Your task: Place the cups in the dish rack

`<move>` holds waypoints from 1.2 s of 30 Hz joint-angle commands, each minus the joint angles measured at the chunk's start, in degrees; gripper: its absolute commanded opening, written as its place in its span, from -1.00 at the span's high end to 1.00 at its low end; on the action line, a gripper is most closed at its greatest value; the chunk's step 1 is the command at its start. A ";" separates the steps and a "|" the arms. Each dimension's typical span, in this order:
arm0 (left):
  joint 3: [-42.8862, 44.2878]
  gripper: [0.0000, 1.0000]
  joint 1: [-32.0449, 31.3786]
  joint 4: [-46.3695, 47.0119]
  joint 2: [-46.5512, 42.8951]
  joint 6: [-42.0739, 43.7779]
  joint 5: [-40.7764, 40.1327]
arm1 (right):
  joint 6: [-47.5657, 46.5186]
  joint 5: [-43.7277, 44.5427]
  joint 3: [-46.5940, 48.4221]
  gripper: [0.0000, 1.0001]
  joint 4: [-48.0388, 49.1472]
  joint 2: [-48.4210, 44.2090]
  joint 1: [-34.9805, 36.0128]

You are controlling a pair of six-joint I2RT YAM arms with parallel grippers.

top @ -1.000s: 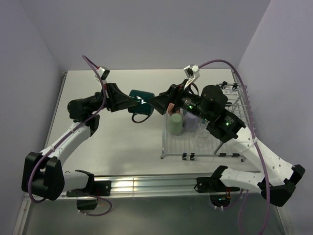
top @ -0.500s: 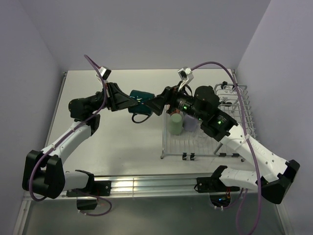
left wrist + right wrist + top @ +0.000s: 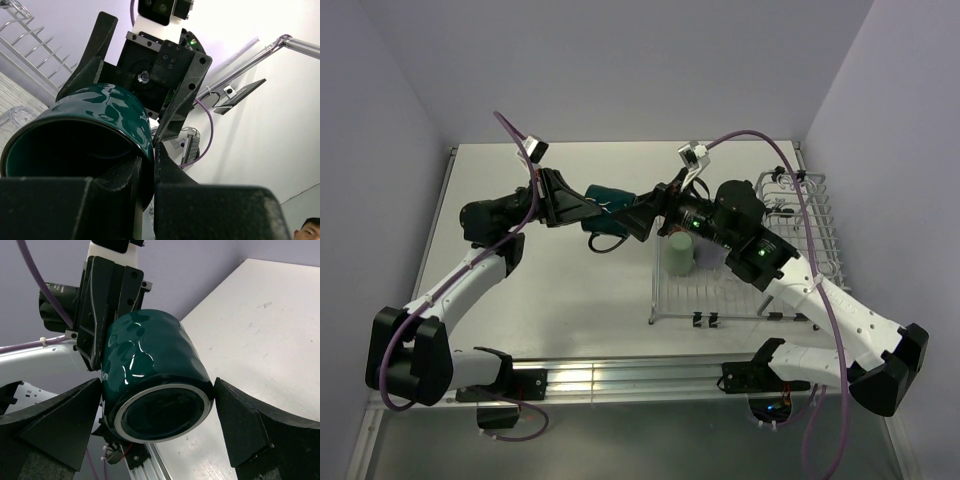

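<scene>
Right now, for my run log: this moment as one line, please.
left gripper: shut on dark green mug rim, mid-air | right gripper: open, straddling mug | dish rack: pale green cup inside

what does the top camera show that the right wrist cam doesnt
Only the top camera: the dish rack with a pale green cup in it, off to the right of the handover.
Only the right wrist camera: the underside of the dark green mug with its pale ring, and the open right gripper with a finger on each side of the mug. I cannot tell if they touch it.
Both: the mug held above the table by the left gripper.
</scene>
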 commanded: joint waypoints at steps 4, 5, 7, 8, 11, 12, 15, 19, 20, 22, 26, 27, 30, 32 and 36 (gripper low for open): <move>3.88 1.00 -0.32 30.73 -1.97 -1.92 -3.64 | 0.59 -5.28 -1.83 -1.00 5.18 0.39 -0.18; 3.97 1.00 -0.32 30.64 -2.24 -1.92 -3.55 | 0.76 -5.63 -2.01 -1.00 5.18 0.39 -0.18; 3.88 1.00 -0.32 30.38 -2.50 -1.57 -3.55 | 0.85 -5.98 -2.27 -1.00 5.27 0.30 -0.09; 3.88 1.00 -0.32 30.38 -2.59 -1.48 -3.55 | 1.11 -6.25 -2.45 -1.00 5.62 0.30 -0.18; 3.97 1.00 -0.32 30.64 -2.50 -1.66 -3.64 | 0.33 -6.25 -2.97 -1.00 4.84 0.38 -0.09; 3.97 1.00 -0.32 30.82 -2.50 -1.83 -3.73 | 0.15 -6.25 -3.41 -1.00 4.66 0.39 -0.18; 4.06 0.99 -0.32 30.73 -2.59 -1.75 -3.64 | -0.56 -6.51 -4.38 -1.00 4.57 0.12 -0.18; 4.50 1.00 -0.32 31.08 -2.24 -2.36 -3.82 | -1.35 -7.75 -4.82 -1.00 4.66 0.04 -0.18; 4.50 1.00 -0.32 31.26 -2.15 -2.53 -3.99 | -1.61 -7.74 -4.99 -1.00 5.09 -0.05 -0.18; 4.67 1.00 -0.32 31.61 -1.98 -3.06 -4.08 | -1.96 -8.62 -5.87 -1.00 5.80 -0.67 -0.18; 5.20 1.00 -0.32 31.52 -1.10 -4.11 -4.43 | -3.63 -9.94 -6.22 -1.00 5.54 -1.11 -0.18; 5.37 1.00 -0.32 31.43 -0.84 -4.64 -4.78 | -3.98 -10.11 -6.57 -1.00 5.45 -1.46 -0.18; 6.43 0.99 -0.32 32.22 0.92 -7.80 -5.40 | -4.42 -9.94 -7.63 -1.00 5.62 -2.51 -0.18; 6.87 1.00 -0.32 32.66 1.71 -8.42 -5.75 | -4.77 -9.94 -7.81 -1.00 5.62 -2.95 -0.18; 6.52 1.00 -0.32 32.31 1.89 -8.86 -6.80 | -4.69 -10.29 -8.16 -0.96 6.06 -3.31 -0.18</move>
